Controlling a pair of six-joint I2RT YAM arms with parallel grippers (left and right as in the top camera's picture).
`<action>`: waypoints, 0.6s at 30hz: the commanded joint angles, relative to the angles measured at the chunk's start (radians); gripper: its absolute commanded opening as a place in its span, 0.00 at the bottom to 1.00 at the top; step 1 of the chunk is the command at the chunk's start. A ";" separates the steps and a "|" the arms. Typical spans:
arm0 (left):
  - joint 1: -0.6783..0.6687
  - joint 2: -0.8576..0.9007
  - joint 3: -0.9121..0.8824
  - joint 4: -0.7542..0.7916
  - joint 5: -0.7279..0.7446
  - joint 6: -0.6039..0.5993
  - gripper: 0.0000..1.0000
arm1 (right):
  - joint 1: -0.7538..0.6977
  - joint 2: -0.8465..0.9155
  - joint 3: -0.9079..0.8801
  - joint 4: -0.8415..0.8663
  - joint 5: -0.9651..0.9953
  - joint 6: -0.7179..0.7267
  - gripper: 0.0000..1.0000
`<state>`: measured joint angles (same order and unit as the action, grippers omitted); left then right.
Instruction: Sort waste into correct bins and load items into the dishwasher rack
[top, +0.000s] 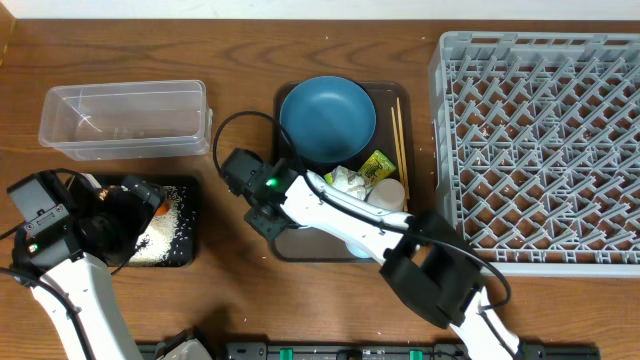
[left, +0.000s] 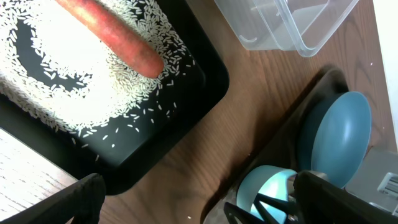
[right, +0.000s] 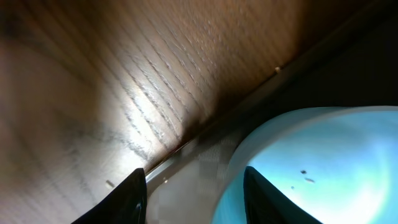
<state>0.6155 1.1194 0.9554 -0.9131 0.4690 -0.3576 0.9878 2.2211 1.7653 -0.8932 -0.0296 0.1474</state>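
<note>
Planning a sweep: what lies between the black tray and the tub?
Only bare table between black tray and tub, shown in the left wrist view.

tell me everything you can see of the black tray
The black tray is shallow, rectangular, round-cornered, with a low rim, and looks like glossy plastic. It lies flat on the wooden table, near the clear tub but apart from it. Rice grains are strewn inside, and an orange carrot lies on them.

left claw (left: 199, 190): jaws wide apart | right claw (right: 196, 190): jaws partly apart, angled down
</note>
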 joint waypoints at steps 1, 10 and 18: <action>0.006 0.003 0.002 -0.002 0.009 0.024 0.98 | 0.008 0.026 0.005 -0.001 0.006 -0.002 0.41; 0.006 0.003 0.002 -0.002 0.009 0.024 0.98 | 0.007 0.031 0.005 0.002 0.007 -0.003 0.28; 0.006 0.003 0.002 -0.002 0.009 0.024 0.98 | 0.006 0.030 0.006 0.001 0.015 -0.002 0.21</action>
<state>0.6155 1.1194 0.9554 -0.9131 0.4690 -0.3576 0.9878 2.2387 1.7653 -0.8932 -0.0265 0.1478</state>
